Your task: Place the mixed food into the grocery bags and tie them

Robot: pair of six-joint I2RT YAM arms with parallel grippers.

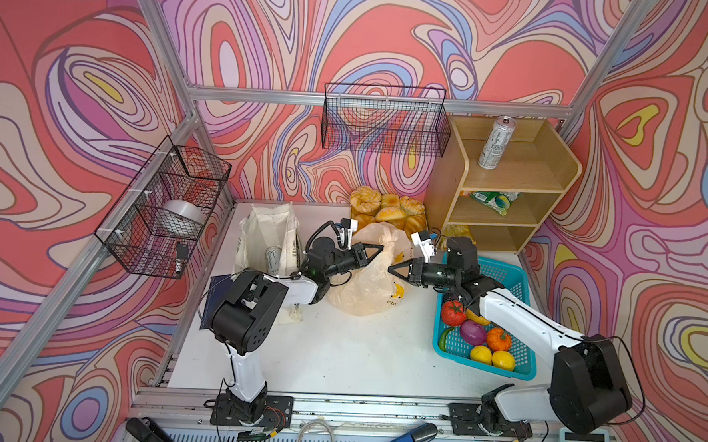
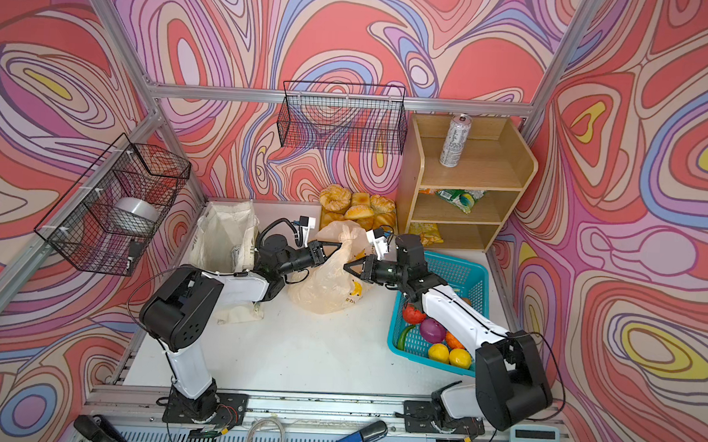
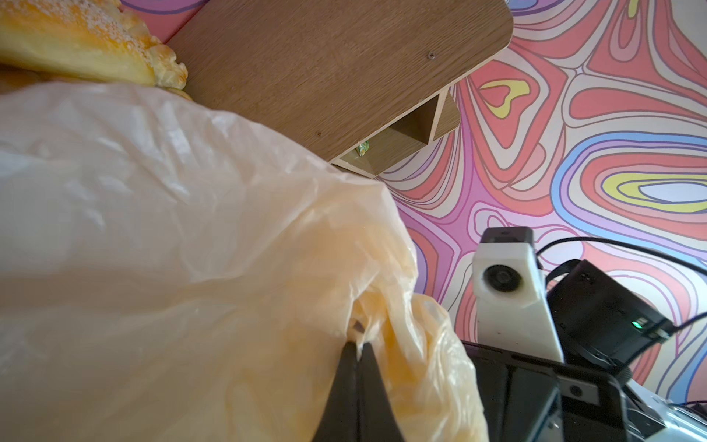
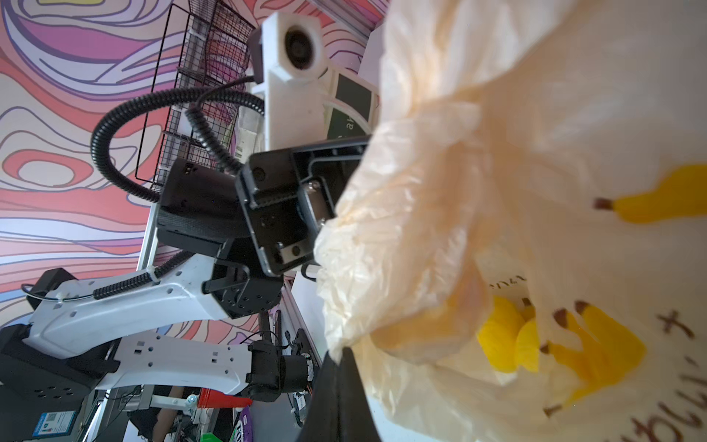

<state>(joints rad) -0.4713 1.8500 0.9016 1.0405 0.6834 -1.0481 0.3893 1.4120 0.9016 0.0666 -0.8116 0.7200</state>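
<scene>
Nearest, to the right of the plastic bag, two lemons are seen side by side in the near corner of a teal basket. A green, curved vegetable beside them is mostly uncovered along the basket's left side, its long axis run from near to far. The far part of the basket is hidden under the right arm.

The plastic bag is set on the white table between the two arms. It is slumped, with its long axis run from near to far and its gathered neck pointed to the far side. Its contents cannot be made out through the film. The right gripper is laid level against the bag's right flank, pointed left. In the right wrist view its fingers are pressed together with a fold of film caught at the tips. The left gripper is pointed right at the bag's neck. In the left wrist view its fingers are closed on a twisted strand of film.

Left of the bag a cloth tote is stood open, mouth upward, and a white can is seen upright inside, its lower part hidden. Beyond the bag bread rolls are piled. Far right of the bag is a wooden shelf. A tall can is stood upright on its top board, and a snack packet is laid below, partly cut off.
</scene>
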